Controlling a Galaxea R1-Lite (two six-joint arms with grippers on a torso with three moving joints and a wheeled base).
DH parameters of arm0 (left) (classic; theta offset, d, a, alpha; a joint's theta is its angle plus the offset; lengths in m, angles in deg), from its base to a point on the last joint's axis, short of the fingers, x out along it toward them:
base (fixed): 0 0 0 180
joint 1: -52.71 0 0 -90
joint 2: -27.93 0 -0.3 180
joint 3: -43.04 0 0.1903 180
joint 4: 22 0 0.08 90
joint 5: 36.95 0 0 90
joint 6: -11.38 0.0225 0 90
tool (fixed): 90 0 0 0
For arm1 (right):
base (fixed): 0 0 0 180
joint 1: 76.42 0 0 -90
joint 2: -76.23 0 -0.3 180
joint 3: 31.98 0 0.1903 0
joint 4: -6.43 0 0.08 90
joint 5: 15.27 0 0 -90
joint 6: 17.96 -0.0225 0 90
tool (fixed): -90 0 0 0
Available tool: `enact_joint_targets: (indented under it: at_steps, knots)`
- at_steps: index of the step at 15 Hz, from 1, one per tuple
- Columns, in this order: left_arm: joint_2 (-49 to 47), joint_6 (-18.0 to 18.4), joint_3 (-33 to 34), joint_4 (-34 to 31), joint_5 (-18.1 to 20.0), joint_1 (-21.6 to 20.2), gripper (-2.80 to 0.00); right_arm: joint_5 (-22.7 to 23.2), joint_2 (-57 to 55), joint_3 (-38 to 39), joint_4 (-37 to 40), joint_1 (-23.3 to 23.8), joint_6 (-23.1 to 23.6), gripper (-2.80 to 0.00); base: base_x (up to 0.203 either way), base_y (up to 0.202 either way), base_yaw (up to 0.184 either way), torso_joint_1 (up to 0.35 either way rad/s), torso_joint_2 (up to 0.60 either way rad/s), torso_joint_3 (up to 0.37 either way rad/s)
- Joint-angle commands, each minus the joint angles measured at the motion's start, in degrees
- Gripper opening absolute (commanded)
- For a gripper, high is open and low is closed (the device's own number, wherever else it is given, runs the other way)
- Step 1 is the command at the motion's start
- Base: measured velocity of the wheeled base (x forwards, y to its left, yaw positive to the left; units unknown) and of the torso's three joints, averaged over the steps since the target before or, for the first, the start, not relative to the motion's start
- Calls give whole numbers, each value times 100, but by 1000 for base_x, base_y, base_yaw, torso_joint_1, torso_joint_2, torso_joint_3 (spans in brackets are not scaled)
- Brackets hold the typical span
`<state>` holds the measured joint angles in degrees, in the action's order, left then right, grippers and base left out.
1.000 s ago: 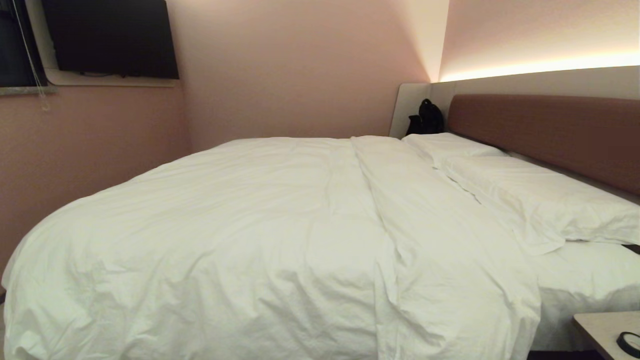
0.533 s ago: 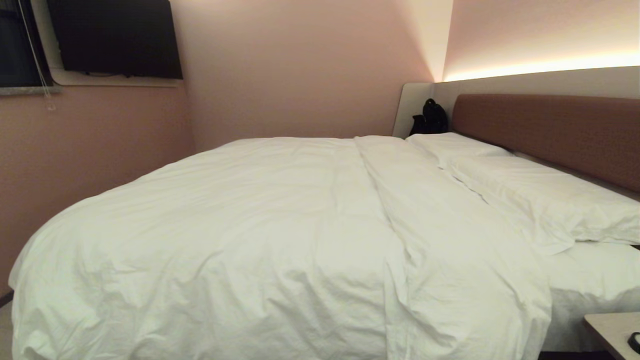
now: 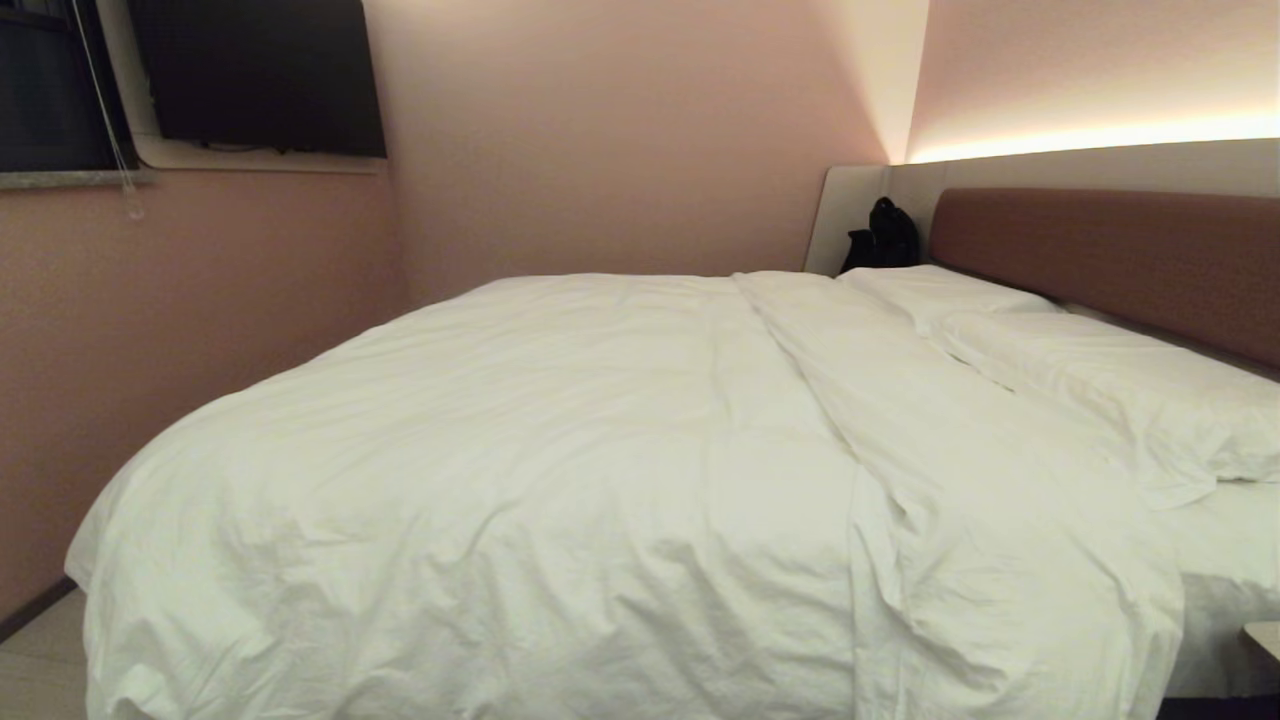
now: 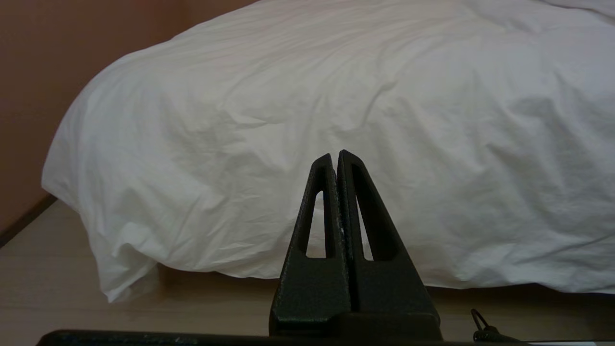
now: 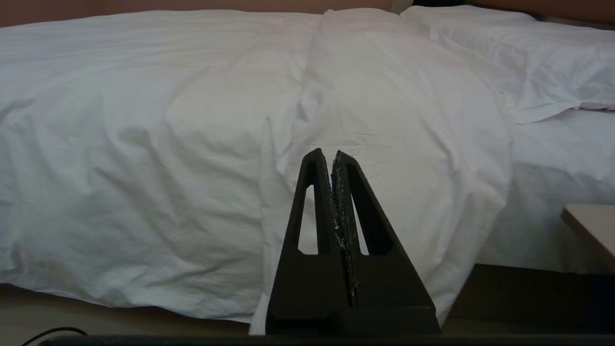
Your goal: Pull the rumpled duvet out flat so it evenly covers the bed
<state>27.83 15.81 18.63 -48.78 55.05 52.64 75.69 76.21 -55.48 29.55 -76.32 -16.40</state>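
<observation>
Duvet (image 3: 600, 480) ahead of both closed fingers, untouched.

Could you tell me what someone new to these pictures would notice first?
The big white duvet fills the head view, spread over the bed with a long fold running toward two pillows at the brownish-red headboard on the right. In each wrist view a shut black gripper, left gripper and right gripper, points at the duvet's hanging side.

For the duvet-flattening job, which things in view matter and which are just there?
Part of the job: duvet; bed; left gripper and right gripper, both shut and clear of the duvet.
Just there: pillows; black bag; wall television.
</observation>
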Motion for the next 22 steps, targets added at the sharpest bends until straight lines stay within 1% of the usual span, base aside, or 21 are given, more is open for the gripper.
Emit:
enact_joint_targets:
  at_steps: [1,22]
  knots:
    - [1,5,-1,-1,2,-1,-280,0,2,-4,-2,-1,2,-280,0,196,1,1,-2,1]
    - [1,14,-1,-1,11,-1,-280,0,2,5,-2,-1,2,-280,0,195,0,2,3,2]
